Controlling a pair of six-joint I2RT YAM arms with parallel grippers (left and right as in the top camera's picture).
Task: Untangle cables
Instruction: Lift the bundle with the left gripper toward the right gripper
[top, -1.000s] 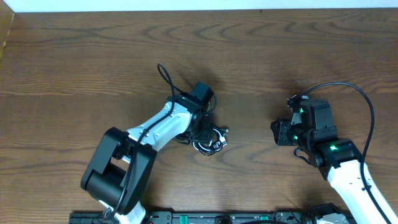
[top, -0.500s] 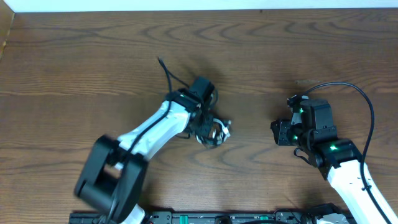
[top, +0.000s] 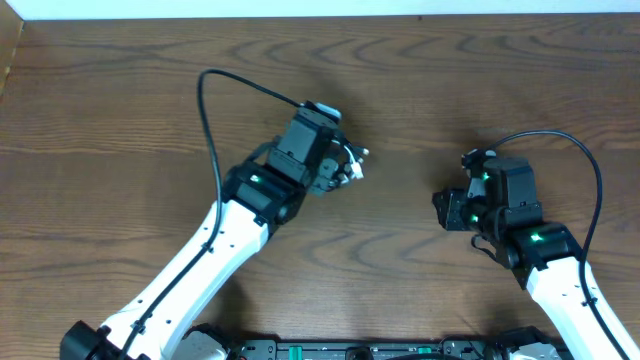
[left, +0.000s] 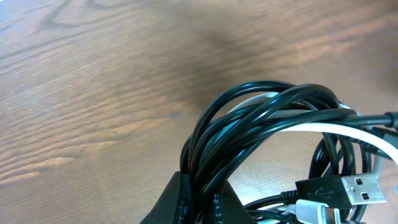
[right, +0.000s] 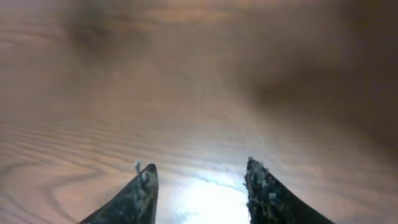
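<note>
The cables are one tangled bundle of black (left: 261, 118) and white (left: 348, 130) loops, with a black USB plug (left: 354, 186) and a white plug below it. My left gripper (left: 198, 180) is shut on several black strands of the bundle. In the overhead view the bundle (top: 347, 165) hangs at the tip of the left gripper (top: 335, 172), near the table's middle. My right gripper (top: 443, 212) sits apart to the right; its wrist view shows it (right: 199, 171) open over bare wood with nothing between its fingers.
The left arm's thick black wire (top: 205, 110) arches up and left of the arm. The right arm's wire (top: 592, 165) loops behind the right wrist. The wooden table (top: 480, 80) ends at a white edge along the top.
My left gripper shut on the bundle and carried it up and away from the near middle of the table. The right gripper's fingers opened a little; its arm stayed put.
</note>
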